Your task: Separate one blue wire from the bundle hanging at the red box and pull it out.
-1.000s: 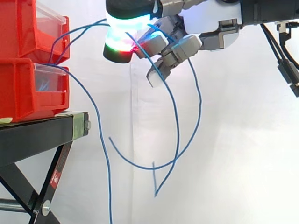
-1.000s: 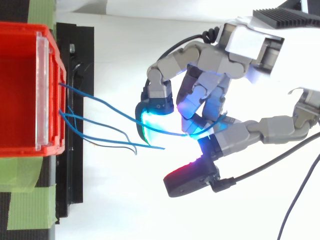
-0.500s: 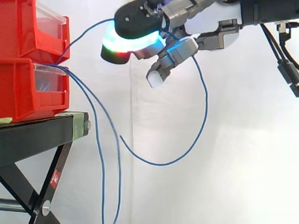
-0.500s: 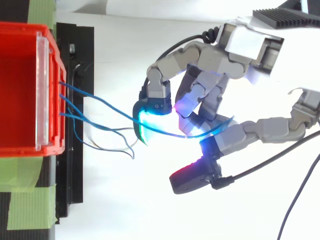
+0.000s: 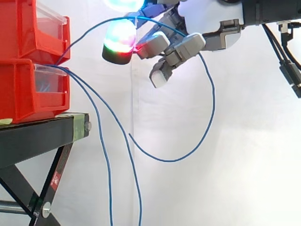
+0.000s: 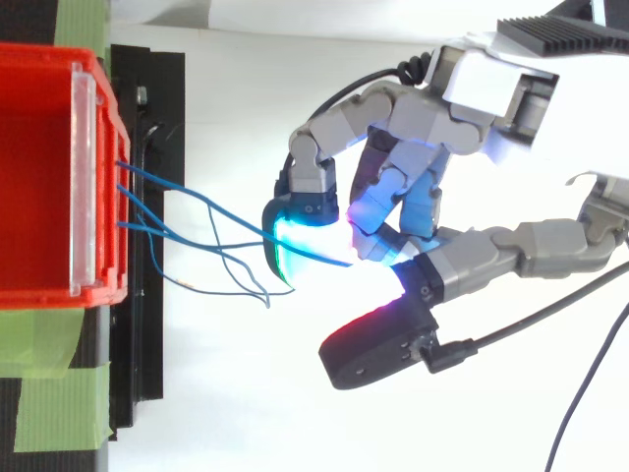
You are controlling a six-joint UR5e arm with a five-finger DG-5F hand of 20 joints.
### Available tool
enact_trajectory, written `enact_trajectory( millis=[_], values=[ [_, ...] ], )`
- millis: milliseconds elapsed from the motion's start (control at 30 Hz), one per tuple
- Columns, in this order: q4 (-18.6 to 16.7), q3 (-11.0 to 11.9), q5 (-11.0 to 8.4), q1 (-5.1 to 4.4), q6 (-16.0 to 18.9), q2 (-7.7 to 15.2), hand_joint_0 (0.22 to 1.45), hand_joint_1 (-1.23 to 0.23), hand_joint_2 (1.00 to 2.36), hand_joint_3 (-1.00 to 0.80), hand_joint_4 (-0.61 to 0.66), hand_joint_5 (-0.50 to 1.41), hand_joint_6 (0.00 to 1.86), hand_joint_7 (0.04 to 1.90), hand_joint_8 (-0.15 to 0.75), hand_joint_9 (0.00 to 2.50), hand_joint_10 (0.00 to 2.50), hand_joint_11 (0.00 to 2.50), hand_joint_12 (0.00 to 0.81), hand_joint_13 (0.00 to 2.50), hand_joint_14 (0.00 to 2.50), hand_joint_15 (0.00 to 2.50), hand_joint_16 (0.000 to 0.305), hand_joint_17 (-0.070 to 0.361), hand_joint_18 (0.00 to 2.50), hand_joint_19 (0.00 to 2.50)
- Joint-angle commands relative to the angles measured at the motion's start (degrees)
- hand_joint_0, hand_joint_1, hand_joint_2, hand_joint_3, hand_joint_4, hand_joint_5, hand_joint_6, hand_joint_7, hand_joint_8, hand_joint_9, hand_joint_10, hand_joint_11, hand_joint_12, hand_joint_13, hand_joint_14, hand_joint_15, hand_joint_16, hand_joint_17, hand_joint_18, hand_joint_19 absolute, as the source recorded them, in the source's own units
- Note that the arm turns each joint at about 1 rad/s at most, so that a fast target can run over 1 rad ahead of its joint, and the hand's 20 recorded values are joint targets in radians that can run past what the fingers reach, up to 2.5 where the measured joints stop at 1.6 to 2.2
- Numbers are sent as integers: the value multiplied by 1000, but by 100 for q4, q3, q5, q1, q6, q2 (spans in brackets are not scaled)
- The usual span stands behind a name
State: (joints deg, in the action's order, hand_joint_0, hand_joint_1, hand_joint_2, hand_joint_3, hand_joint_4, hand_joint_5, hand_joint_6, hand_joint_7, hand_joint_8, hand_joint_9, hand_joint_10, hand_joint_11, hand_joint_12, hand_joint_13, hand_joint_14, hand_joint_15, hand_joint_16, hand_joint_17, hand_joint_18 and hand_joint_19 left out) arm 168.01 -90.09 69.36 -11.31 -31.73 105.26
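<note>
**Q:** Status on the wire?
**Me:** My hand is curled round one blue wire. I'm up high, out from the red bins. The wire passes between my glowing pads and the other fingers.
**Q:** How does it run?
**Me:** It leaves the lower bin's front, arcs up to my hand and drapes over the fingers. Then it drops in a long loop below me. The free end curls up in mid-air, between the loop and the black stand.
**Q:** Rest of the bundle?
**Me:** Two other wires hang from the same bin, steeply down. They're below me and apart from the hand.
**Q:** Pull direction?
**Me:** My call: the anchored end sits bin-side and lower than me, so the held run's axis is bin-to-hand. Pull along that axis, away from the bin. The risk is the wire slipping through my fingers instead of coming out.
</note>
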Motion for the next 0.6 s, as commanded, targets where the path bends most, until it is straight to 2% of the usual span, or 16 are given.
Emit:
enact_trajectory(
  millis=[0,233,567],
  values=[
    [4,0,-2,-2,0,3,525,-518,1000,-500,247,-184,880,1079,402,1268,1,1761,407,1587,238,1464,60,136,944,709],
    [-5,0,-2,-2,0,-6,608,-535,1008,-412,222,-163,877,1108,383,1367,2,1782,384,1642,182,1526,54,122,993,726],
    [-5,0,-11,-2,0,3,606,-614,1018,-287,175,-146,884,1147,396,1465,1,1825,380,1697,171,1566,52,118,1071,742]
  ],
)
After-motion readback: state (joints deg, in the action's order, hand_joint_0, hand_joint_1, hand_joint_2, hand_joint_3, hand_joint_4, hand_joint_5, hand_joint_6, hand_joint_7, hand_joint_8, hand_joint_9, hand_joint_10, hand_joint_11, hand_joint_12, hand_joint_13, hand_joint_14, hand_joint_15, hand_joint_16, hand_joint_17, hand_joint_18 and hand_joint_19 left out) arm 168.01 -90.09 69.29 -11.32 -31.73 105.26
